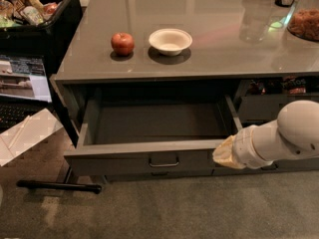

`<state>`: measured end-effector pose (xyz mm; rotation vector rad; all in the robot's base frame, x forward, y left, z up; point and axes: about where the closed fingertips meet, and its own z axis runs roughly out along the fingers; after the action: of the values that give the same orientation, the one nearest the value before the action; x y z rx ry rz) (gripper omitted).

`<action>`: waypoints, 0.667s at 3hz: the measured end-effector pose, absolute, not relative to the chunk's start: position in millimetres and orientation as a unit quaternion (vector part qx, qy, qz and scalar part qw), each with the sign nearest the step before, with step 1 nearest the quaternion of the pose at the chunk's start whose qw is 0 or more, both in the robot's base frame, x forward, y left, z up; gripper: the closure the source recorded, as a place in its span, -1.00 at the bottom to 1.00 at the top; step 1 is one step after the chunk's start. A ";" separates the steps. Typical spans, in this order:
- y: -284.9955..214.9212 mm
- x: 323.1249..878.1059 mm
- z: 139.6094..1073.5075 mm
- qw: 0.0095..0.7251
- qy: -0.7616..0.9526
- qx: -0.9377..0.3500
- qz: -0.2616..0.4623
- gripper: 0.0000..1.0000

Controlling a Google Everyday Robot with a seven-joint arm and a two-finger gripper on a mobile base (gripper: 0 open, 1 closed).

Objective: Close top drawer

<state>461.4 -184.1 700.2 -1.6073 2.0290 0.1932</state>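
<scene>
The top drawer [124,158] is a wide dark-grey drawer pulled far out from under the grey counter, and its inside is empty. Its flat front carries a small metal loop handle [163,161] at the centre. My white arm comes in from the right, and my gripper [225,154] sits at the right end of the drawer front, against its outer face near the top edge. The gripper's tip is a pale yellowish shape pointing left.
On the counter [214,59] stand a red apple [122,43] and a white bowl [170,40]. A jar of snacks [305,19] is at the far right. A black bin [35,14] of packets stands at the left, papers [25,133] lie by the laptop and a black bar [60,185] lies on the floor.
</scene>
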 end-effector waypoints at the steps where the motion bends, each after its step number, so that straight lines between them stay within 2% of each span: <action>1: -169.8 458.9 668.0 0.236 0.750 -0.611 0.092 1.00; 2: -160.3 467.7 646.9 0.217 0.750 -0.618 0.095 0.63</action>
<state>467.7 -160.3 646.9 -1.7128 2.0768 0.2625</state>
